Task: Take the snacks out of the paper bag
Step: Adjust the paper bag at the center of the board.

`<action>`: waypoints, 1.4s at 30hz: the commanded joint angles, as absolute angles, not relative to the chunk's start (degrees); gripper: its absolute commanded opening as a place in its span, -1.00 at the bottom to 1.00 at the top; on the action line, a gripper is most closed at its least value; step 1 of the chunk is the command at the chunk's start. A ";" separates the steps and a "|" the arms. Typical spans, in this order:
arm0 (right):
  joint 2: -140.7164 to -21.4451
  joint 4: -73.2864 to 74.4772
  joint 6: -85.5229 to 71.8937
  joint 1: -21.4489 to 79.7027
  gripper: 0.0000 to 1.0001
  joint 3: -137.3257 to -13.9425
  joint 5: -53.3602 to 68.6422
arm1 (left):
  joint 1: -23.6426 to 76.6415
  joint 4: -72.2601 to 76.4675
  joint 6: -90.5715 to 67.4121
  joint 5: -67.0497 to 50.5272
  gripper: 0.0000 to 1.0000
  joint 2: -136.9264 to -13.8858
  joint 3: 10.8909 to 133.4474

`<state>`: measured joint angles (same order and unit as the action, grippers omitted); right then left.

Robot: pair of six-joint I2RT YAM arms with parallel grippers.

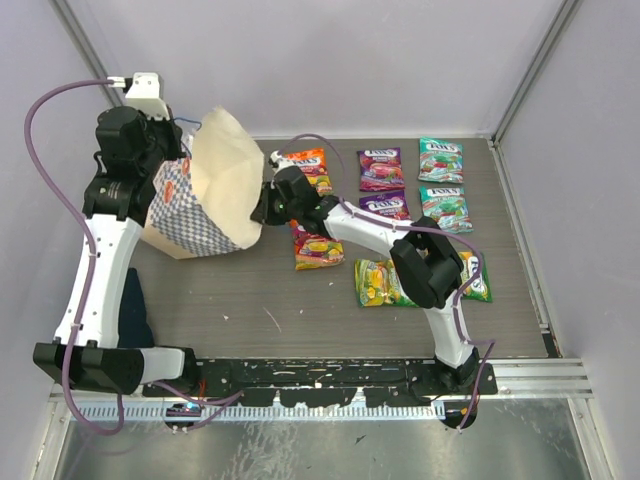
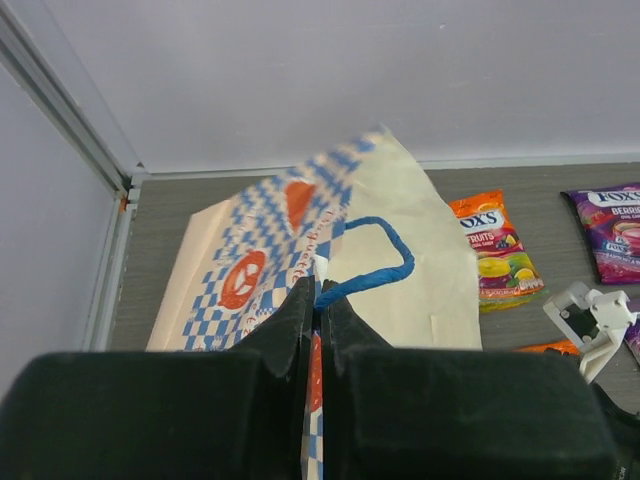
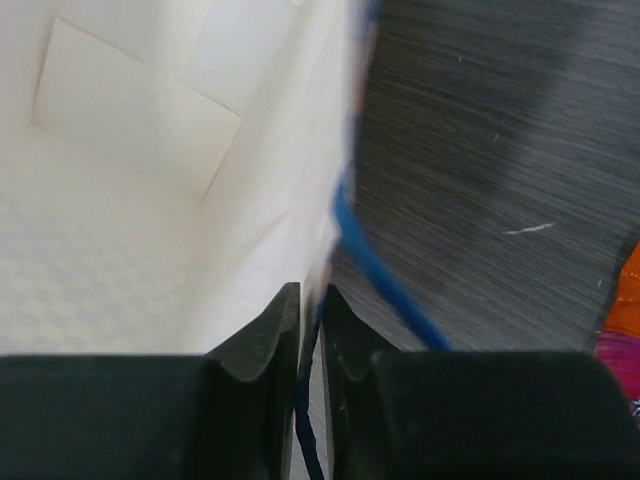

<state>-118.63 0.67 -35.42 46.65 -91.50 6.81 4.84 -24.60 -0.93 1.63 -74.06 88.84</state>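
Note:
The paper bag [image 1: 215, 185] is held up tilted between my grippers at the back left, its mouth facing right. My left gripper [image 1: 168, 152] is shut on the bag's rim by the blue cord handle [image 2: 370, 262]; the left wrist view shows this gripper [image 2: 318, 298] and the bag [image 2: 400, 220]. My right gripper [image 1: 262, 207] is shut on the opposite rim, as the right wrist view shows [image 3: 312, 297]. The bag's white inside [image 3: 150, 200] shows no packet. Several snacks lie on the table: orange [image 1: 305, 163], purple [image 1: 381, 168], teal [image 1: 441, 158], orange-red [image 1: 317, 247], yellow-green [image 1: 385, 283].
A dark blue cloth [image 1: 133, 310] lies at the left under my left arm. Grey walls enclose the table on the left, back and right. More packets lie at mid right: purple [image 1: 384, 207] and teal [image 1: 445, 207].

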 commanded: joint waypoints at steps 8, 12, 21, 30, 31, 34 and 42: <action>-125.29 25.16 -28.13 45.17 -0.93 -127.05 3.44 | 4.61 -19.87 -1.51 3.62 -0.48 -70.09 85.32; -130.21 34.39 -26.18 44.09 -0.93 -138.99 3.36 | 4.61 -20.13 -1.41 5.95 -0.14 -70.63 84.61; -128.00 35.28 -26.28 41.88 -0.93 -136.17 2.46 | 4.49 -21.39 -3.13 6.37 0.96 -69.94 83.14; -127.58 35.82 -25.36 41.00 -0.89 -135.35 4.13 | 4.48 -23.12 -2.89 6.11 0.96 -69.43 80.31; -127.56 35.85 -25.25 40.96 -0.89 -135.23 4.39 | 4.53 -23.38 -2.98 5.74 0.96 -69.81 80.21; -127.36 35.86 -24.92 40.92 -0.88 -135.12 5.10 | 4.53 -24.32 -3.08 4.67 0.96 -71.09 79.86; -127.69 36.25 -24.59 40.83 -0.88 -135.00 5.95 | 4.48 -24.66 -2.40 5.12 1.00 -75.65 79.48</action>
